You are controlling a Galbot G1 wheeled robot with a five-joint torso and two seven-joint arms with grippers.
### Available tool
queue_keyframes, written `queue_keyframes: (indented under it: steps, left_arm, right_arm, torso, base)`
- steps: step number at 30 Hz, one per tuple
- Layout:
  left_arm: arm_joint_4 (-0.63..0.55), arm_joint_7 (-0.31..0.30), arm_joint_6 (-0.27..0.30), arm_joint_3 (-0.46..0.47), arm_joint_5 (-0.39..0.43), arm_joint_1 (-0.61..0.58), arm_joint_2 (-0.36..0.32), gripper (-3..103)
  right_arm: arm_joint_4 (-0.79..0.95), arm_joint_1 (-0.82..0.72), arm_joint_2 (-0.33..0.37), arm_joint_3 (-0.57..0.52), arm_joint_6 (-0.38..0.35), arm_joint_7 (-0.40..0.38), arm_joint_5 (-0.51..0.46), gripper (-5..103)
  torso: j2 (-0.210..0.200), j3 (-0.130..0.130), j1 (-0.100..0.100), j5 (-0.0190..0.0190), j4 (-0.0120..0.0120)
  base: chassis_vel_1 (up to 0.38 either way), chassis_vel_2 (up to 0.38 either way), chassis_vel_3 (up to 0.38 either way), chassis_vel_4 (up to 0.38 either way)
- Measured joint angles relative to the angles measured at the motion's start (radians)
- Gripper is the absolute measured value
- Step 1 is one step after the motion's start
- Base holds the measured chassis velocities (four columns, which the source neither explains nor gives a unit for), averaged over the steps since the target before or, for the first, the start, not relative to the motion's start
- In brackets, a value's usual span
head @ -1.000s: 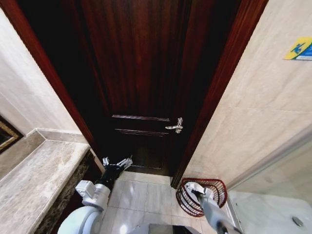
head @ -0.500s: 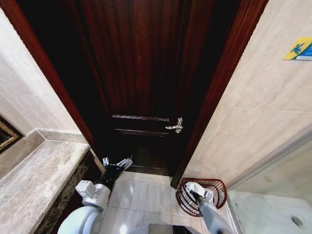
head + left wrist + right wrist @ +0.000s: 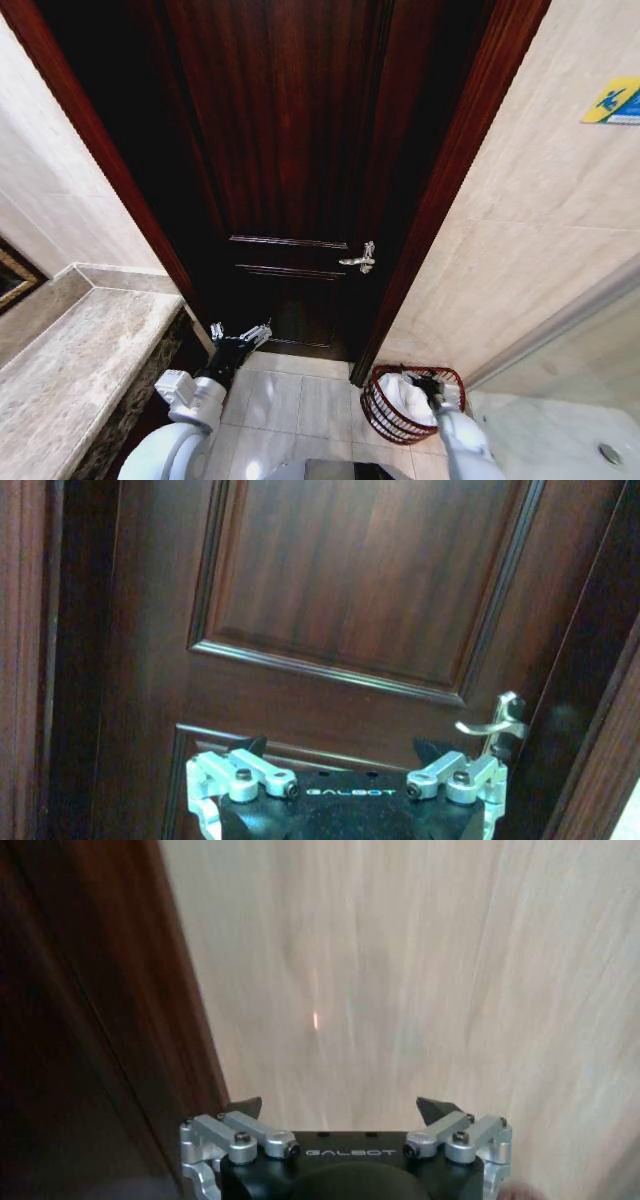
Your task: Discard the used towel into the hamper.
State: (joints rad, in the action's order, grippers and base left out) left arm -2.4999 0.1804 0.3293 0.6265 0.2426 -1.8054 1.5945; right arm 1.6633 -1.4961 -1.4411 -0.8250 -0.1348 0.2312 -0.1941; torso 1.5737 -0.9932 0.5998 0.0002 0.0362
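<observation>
Two grippers are seen low in the head view, one on each side of a strip of pale tiled floor (image 3: 300,405). The left gripper (image 3: 240,336) is held above the tiles in front of the dark reddish-brown panelled wooden door (image 3: 290,170), its fingers spread wide and nothing between them; in the left wrist view the same left gripper (image 3: 340,748) is pointed at the door, with the silver lever handle (image 3: 492,724) to one side. The right gripper (image 3: 432,383) is placed over the far right part of the small round dark reddish-brown openwork wire hamper (image 3: 385,418), and in the right wrist view its fingers (image 3: 435,1108) are seen parted and bare against the pale marble wall (image 3: 420,967). A crumpled white towel (image 3: 408,395) is lying inside the hamper, just left of the right gripper. The hamper is set on the floor in the right corner, close against the door frame (image 3: 450,180) and the marble wall. A beige marble counter (image 3: 70,375) closes the left side, so open floor is confined to the narrow run between counter and hamper.
</observation>
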Motion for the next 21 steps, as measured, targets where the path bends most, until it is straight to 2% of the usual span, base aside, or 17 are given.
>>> queue_keyframes:
  steps: [1, 3, 5, 8, 17, 21]
  left_arm:
    - [0.0, 0.0, 0.0, 0.0, 0.0, 0.0, 0.0, 99]
    - [0.0, 0.0, 0.0, 0.0, 0.0, 0.0, 0.0, 99]
    - [0.0, 0.0, 0.0, 0.0, 0.0, 0.0, 0.0, 99]
    - [0.0, 0.0, 0.0, 0.0, 0.0, 0.0, 0.0, 99]
    - [0.0, 0.0, 0.0, 0.0, 0.0, 0.0, 0.0, 99]
    - [0.0, 0.0, 0.0, 0.0, 0.0, 0.0, 0.0, 99]
  right_arm:
    - [0.0, 0.0, 0.0, 0.0, 0.0, 0.0, 0.0, 100]
    - [0.208, -0.107, -0.024, -0.036, -0.006, -0.006, -0.043, 100]
    - [0.248, -0.129, -0.032, -0.046, -0.006, -0.006, -0.051, 100]
    - [0.45, -0.255, -0.079, -0.095, 0.017, -0.006, -0.092, 100]
    - [0.734, -0.329, -0.15, -0.141, 0.061, -0.023, -0.104, 100]
    - [0.85, -0.323, -0.165, -0.14, 0.055, -0.102, -0.16, 100]
  torso:
    - [0.0, 0.0, 0.0, 0.0, 0.0]
    - [0.0, 0.0, 0.0, -0.0005, 0.0002]
    - [0.0, 0.0, 0.0, -0.0009, 0.0002]
    - [0.0, 0.0, 0.0, -0.0001, -0.0005]
    - [0.0, 0.0, 0.0, -0.0004, 0.0001]
    - [0.0, 0.0, 0.0, -0.0008, 0.0001]
  base:
    - [0.0, 0.0, 0.0, 0.0]
    - [0.0, 0.0, 0.0, 0.0]
    - [0.0, 0.0, 0.0, 0.0]
    - [0.0, 0.0, 0.0, 0.0]
    - [0.0, 0.0, 0.0, 0.0]
    - [0.0, 0.0, 0.0, 0.0]
